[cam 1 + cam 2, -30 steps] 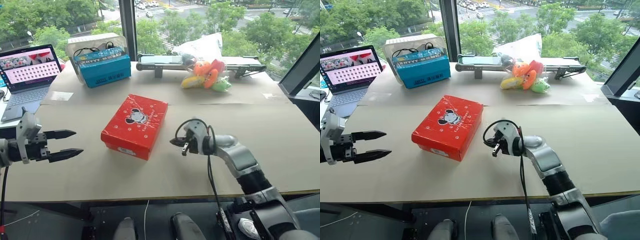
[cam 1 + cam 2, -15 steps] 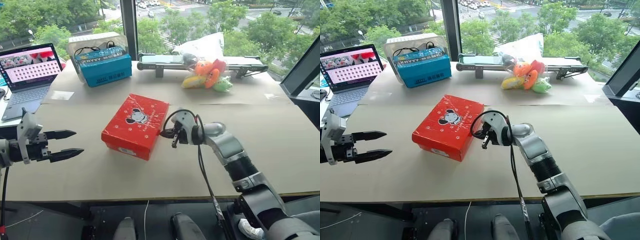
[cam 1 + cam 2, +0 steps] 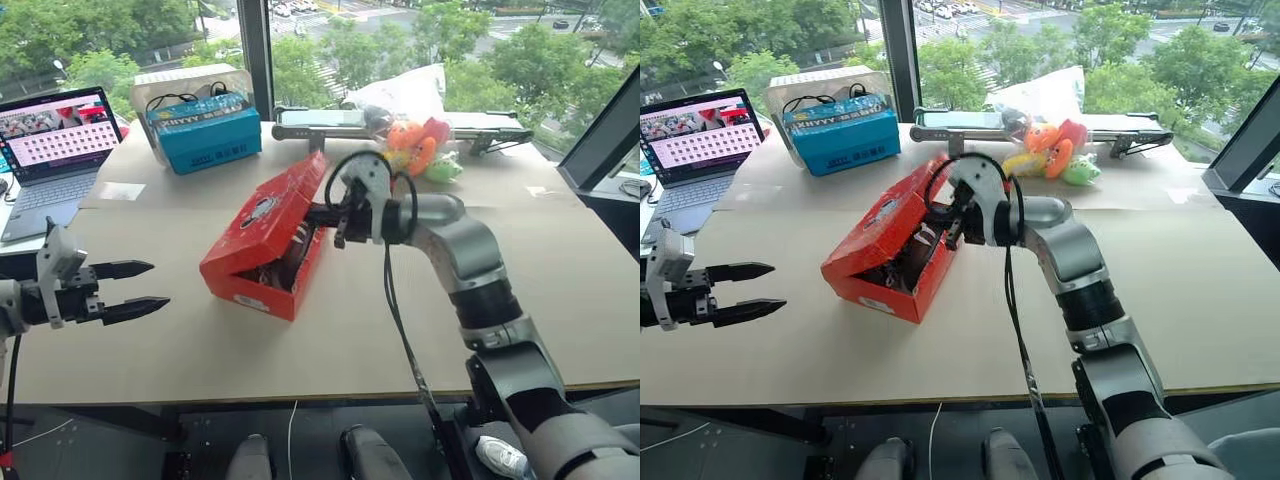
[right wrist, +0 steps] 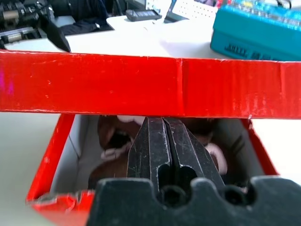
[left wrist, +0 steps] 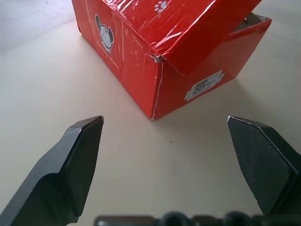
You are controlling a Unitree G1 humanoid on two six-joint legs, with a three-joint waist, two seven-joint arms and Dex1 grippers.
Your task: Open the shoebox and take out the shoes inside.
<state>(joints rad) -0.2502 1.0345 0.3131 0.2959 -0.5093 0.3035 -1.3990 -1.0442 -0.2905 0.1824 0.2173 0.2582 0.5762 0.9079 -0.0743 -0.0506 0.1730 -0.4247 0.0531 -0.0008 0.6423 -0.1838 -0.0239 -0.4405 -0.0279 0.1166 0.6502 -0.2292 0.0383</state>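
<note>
Shoebox [image 3: 262,245] sits near the middle of the tabletop [image 3: 560,290], its red lid tilted up along the right long edge and propped from beneath by the right gripper [image 3: 322,215]. That gripper's jaws are pressed together, so they work as a single wedge under the lid's front lip, not as a pinch; in the right wrist view the shut fingers [image 4: 162,146] point into the gap under the red lid edge. Through that gap the shoes [image 4: 117,143] show as dark brown shapes with pale lining, lying inside the box against its grey-white wall. Lifting with shut jaws makes sense here, I judge, because the lid is hinged and only needs pushing up, not holding.

The left gripper [image 3: 140,287] hovers well apart from the box on the robot's left, jaws spread wide and aimed at the box's near corner, where the small white label [image 5: 203,84] sits. It looks held ready, either to steady the box or to reach in once the lid is clear.

Behind the box stand a blue box [image 3: 205,135], a laptop [image 3: 55,140] and some plush toys [image 3: 415,150], all clear of the work.
</note>
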